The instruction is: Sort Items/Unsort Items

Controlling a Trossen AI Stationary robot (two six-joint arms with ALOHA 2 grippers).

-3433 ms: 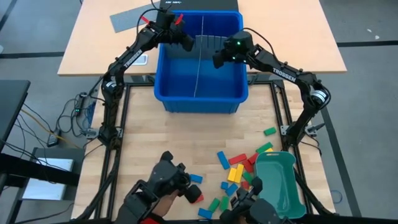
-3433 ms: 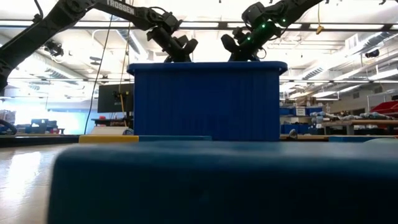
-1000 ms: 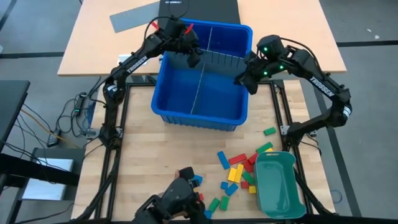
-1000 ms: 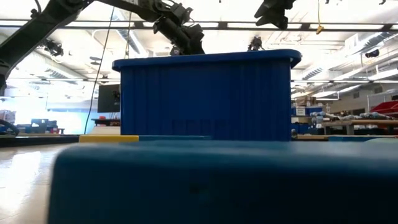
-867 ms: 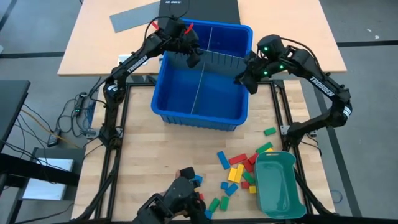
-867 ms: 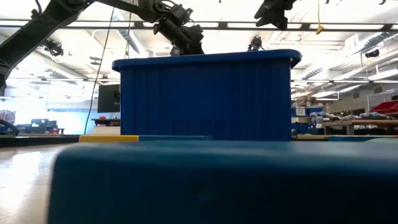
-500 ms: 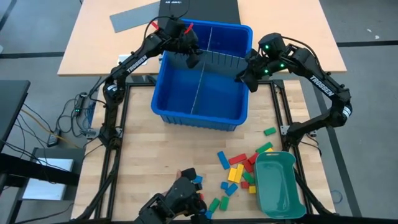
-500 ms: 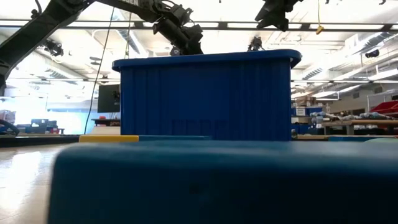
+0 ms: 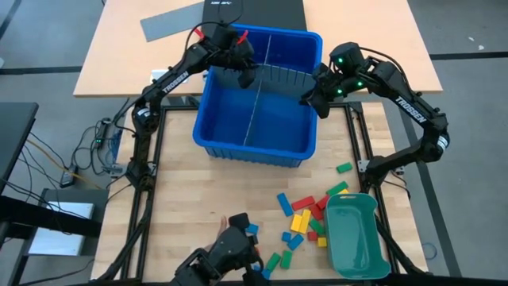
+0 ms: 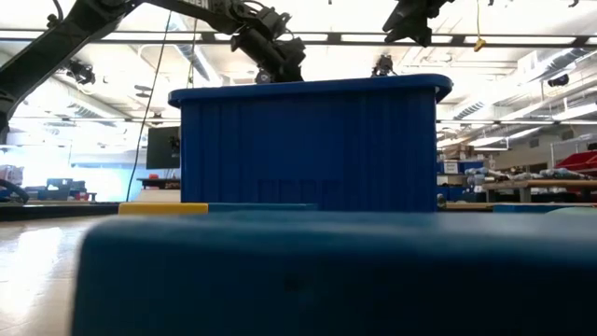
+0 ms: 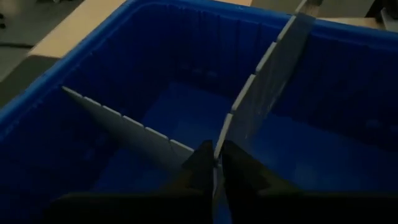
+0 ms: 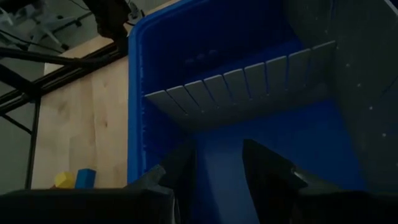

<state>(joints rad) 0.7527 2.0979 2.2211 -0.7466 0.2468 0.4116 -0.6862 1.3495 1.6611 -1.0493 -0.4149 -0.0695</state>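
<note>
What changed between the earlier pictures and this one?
The blue bin shifted a little toward the blocks and now sits slightly skewed. The right gripper went from over the bin's interior to its right wall. The left gripper moved to the grey divider and closed on its edge. The blocks and teal tray stayed put.

Ribbed, matt blue plastic bin (image 9: 254, 143), pale wood-grain tabletop (image 9: 198, 191), glossy teal plastic tray (image 9: 355, 238), smooth plastic blocks (image 9: 302, 218).
</note>
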